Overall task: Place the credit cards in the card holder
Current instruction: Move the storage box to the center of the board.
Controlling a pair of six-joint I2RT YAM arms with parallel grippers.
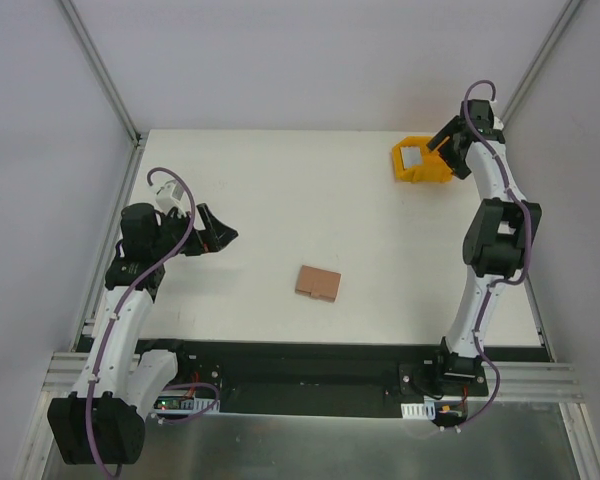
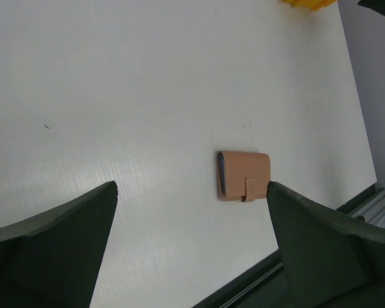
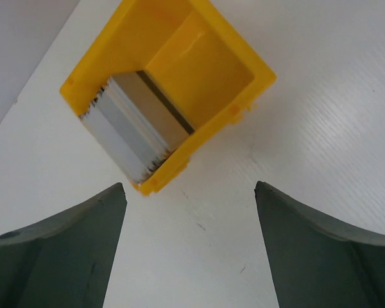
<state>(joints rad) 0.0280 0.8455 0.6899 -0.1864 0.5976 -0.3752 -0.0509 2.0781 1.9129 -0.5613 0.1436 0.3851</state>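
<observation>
The right gripper (image 3: 189, 192) is hovering over the bright yellow plastic bin (image 3: 263, 80) at about one o'clock on the white table (image 1: 280, 190). Its jaws are gaping wide and carrying nothing. Inside the bin the pale grey-white credit cards (image 3: 125, 131) are standing on edge in a tight pack against one wall, and one is showing a dark stripe.

Over at nine o'clock the left gripper (image 1: 215, 232) is hanging equally wide open and empty. It is looking toward the small brown leather-like card holder (image 2: 245, 175), which is lying flat and alone near six o'clock with its tab across the edge, well apart from both arms.

The trouble I'm watching for is that those cards are packed face to face, so a pinch could be lifting several at once or fanning them out of the bin. The bin itself is looking light, and a finger catching its rim could be shoving or tipping it. The holder appears closed, so no card is going in until it is opened, and on this smooth surface it could be skating away under a one-sided push.

I'm reading no brand, label or writing anywhere.
</observation>
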